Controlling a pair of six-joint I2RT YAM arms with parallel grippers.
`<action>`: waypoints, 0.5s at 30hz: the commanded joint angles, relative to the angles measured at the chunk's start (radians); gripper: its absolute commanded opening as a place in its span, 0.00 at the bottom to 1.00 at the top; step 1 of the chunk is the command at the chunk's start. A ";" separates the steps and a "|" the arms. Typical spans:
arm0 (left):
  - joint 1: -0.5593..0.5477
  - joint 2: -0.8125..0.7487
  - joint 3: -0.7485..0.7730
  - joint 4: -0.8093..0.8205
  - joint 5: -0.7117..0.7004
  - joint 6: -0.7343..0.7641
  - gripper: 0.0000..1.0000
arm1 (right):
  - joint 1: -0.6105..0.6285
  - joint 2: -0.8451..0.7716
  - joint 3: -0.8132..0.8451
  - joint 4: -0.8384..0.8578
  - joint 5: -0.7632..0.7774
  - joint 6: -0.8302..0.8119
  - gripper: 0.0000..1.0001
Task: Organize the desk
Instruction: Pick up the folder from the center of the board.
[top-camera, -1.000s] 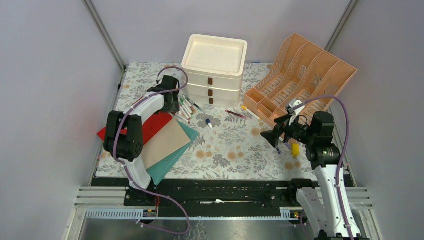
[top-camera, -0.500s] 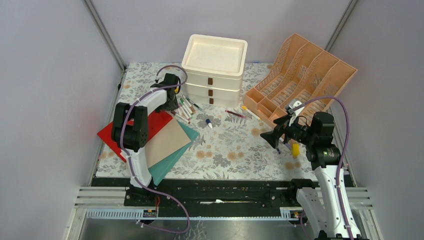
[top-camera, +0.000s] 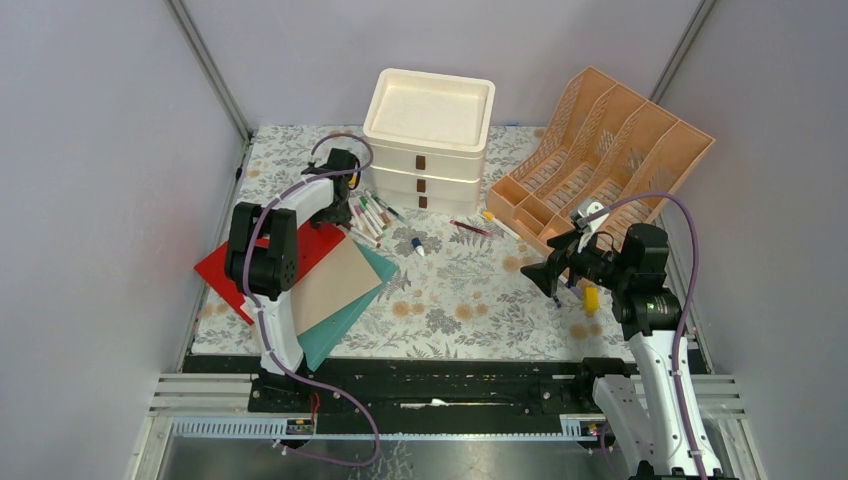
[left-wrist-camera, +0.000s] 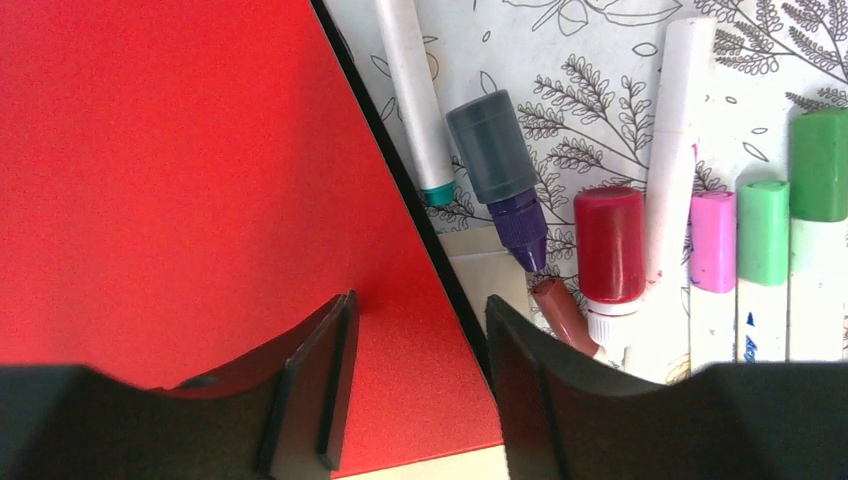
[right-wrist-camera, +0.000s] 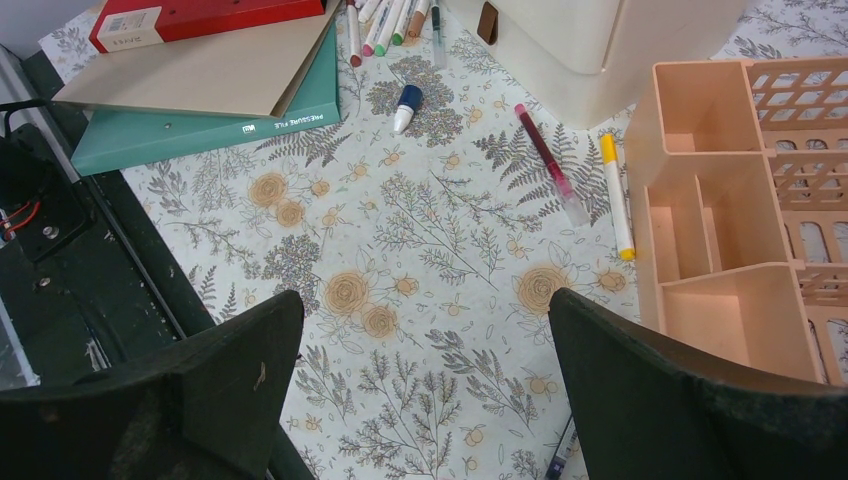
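Observation:
The desk (top-camera: 470, 300) is covered by a floral cloth. A red folder (top-camera: 225, 272) lies at its left on top of a tan folder (top-camera: 335, 282) and a teal folder (top-camera: 352, 312). My left gripper (top-camera: 347, 208) is low over the red folder's far corner (left-wrist-camera: 150, 150). It (left-wrist-camera: 418, 305) is open, and its jaws straddle the folder's black edge. One finger is over the red cover and the other over the row of markers (left-wrist-camera: 610, 240). My right gripper (top-camera: 541, 278) hangs wide open above bare cloth (right-wrist-camera: 422, 300), holding nothing.
Markers (top-camera: 372, 215) lie beside the red folder in front of a cream drawer unit (top-camera: 428, 135). A blue-capped tube (top-camera: 417, 246), a red pen (top-camera: 470, 228) and a yellow marker (right-wrist-camera: 617, 195) lie mid-desk. A peach file organizer (top-camera: 600, 150) stands back right. A small yellow thing (top-camera: 591, 298) lies near the right gripper.
The left arm's elbow has swung right and away from the near edge while its gripper stayed at the folder's corner. Its jaws have narrowed. The right arm has not moved.

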 joint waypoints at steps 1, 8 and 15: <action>0.007 -0.019 0.013 -0.005 -0.006 -0.003 0.48 | -0.002 -0.008 0.005 0.008 -0.020 -0.016 1.00; 0.000 -0.077 -0.038 -0.005 0.069 -0.008 0.21 | -0.002 -0.014 0.007 0.006 -0.025 -0.016 1.00; -0.033 -0.147 -0.107 -0.003 0.153 -0.006 0.12 | -0.001 -0.019 0.007 0.005 -0.034 -0.014 1.00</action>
